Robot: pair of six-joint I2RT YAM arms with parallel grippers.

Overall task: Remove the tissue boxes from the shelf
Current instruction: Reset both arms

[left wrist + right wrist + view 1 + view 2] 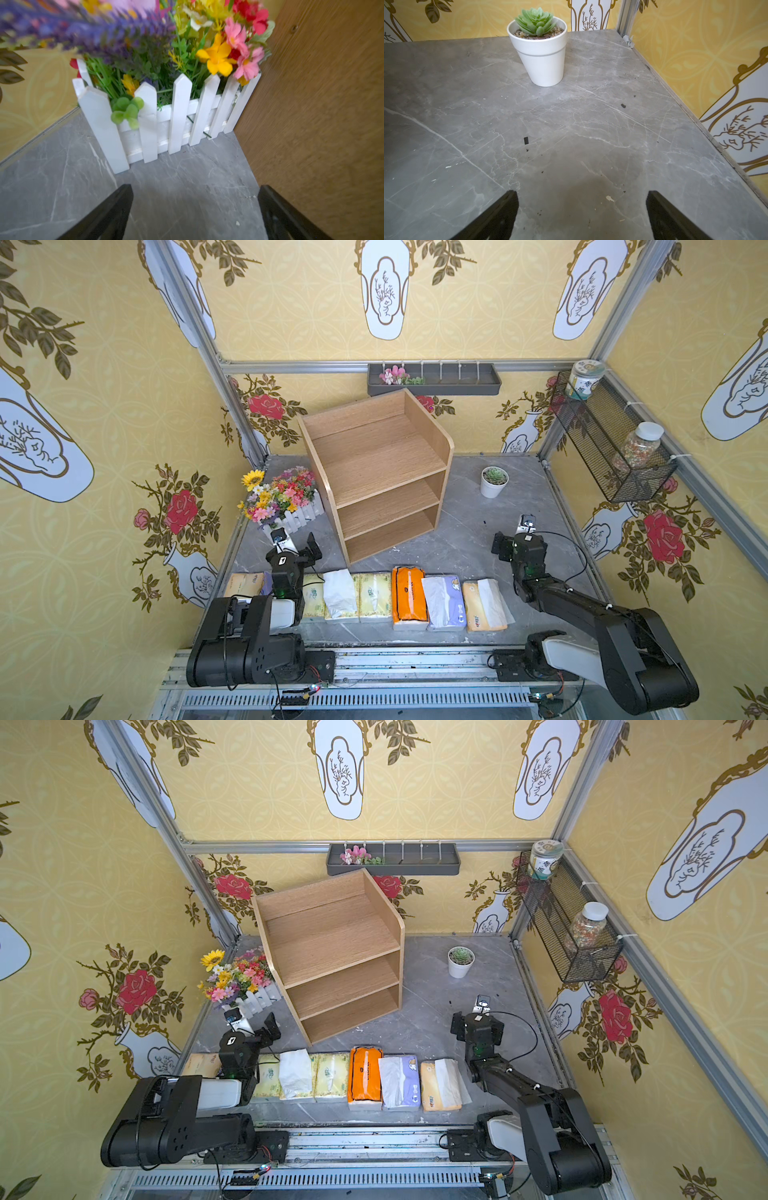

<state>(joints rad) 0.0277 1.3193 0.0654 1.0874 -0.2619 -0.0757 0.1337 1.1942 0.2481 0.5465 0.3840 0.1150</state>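
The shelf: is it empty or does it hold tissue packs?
Empty. Both top views show bare wood on three tiers of the shelf; the tissue packs lie on the table.

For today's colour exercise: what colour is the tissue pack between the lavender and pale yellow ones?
Orange tissue pack, white-edged; clearest in a top view.

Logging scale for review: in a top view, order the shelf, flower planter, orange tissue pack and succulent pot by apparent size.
1. shelf
2. flower planter, blooms included
3. orange tissue pack
4. succulent pot
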